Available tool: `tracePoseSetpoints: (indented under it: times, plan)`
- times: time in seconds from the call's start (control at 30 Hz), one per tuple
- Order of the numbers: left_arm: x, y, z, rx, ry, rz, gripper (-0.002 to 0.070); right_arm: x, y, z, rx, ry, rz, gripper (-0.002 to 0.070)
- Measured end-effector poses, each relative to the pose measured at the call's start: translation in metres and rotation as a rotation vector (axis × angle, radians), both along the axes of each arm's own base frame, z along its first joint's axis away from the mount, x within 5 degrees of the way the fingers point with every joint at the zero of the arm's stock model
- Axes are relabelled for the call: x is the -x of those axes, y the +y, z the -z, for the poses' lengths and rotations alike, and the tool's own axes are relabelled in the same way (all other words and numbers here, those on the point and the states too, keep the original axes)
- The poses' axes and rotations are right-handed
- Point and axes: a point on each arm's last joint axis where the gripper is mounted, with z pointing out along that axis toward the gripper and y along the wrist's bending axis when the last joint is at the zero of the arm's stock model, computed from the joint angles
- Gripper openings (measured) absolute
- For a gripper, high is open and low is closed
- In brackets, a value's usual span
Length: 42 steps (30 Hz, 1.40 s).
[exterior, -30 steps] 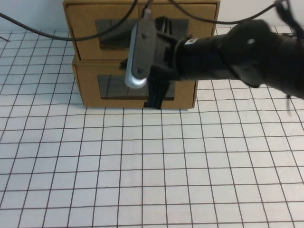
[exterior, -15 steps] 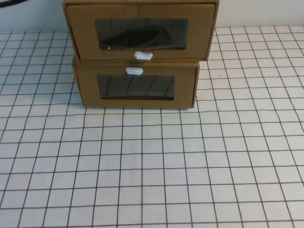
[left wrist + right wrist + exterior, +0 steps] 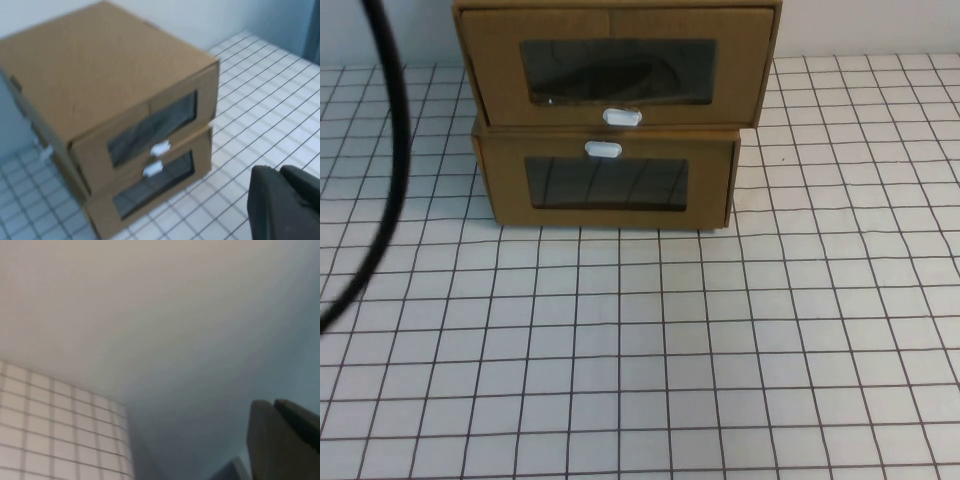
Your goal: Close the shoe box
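On my white gridded bench (image 3: 650, 350), the shoe box (image 3: 615, 60) sits at twelve o'clock, shut, atop another box (image 3: 605, 185). Left tool (image 3: 285, 205) and right tool (image 3: 282, 440): grip unclear.

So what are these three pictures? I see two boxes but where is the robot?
They come from a two-armed robot's cameras. One looks down from above at a white gridded table. On it stand two stacked cardboard boxes: the shoe box on top and a similar box under it, both looking pushed shut. The other cameras sit on the wrists. The dark shape is part of the left end effector, off to the boxes' side. The right end effector faces a blank wall. Neither holds anything visible. A black cable hangs at left.
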Motion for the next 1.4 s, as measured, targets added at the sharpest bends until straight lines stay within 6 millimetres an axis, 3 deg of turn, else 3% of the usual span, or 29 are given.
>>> tracePoseSetpoints:
  times: [0.17,0.33,0.5,0.73,0.93,1.03,1.13,1.27,1.4]
  plan:
    - [0.023,0.01,0.055,0.04,0.014,-0.123,-0.0002,0.033,0.012,0.046,-0.028,0.034,-0.272,-0.0013]
    - [0.048,0.018,0.12,0.126,-0.017,-0.218,-0.0002,0.072,0.036,0.084,-0.189,0.03,-0.641,-0.0013]
    - [0.061,0.025,0.183,0.211,-0.087,-0.31,-0.0002,0.099,0.052,0.091,-0.348,0.017,-0.894,-0.0013]
    - [0.053,0.031,0.252,0.289,-0.054,-0.412,-0.0002,0.124,0.074,0.079,-0.332,0.001,-1.255,-0.0013]
    - [0.048,0.032,0.266,0.279,-0.017,-0.433,-0.0002,0.126,0.071,0.083,0.024,0.147,-1.256,-0.0013]
    - [0.047,0.032,0.265,0.283,-0.028,-0.441,-0.0002,0.125,0.067,0.085,0.087,0.24,-1.212,-0.0013]
    - [0.046,0.033,0.264,0.288,-0.041,-0.447,-0.0002,0.121,0.059,0.093,0.091,0.344,-1.105,-0.0013]
    - [0.046,0.033,0.264,0.291,-0.048,-0.451,-0.0002,0.105,0.034,0.103,0.106,0.454,-0.777,-0.0013]
    - [0.046,0.034,0.264,0.291,-0.05,-0.452,-0.0002,0.099,0.023,0.097,-0.099,0.376,-0.585,-0.0013]
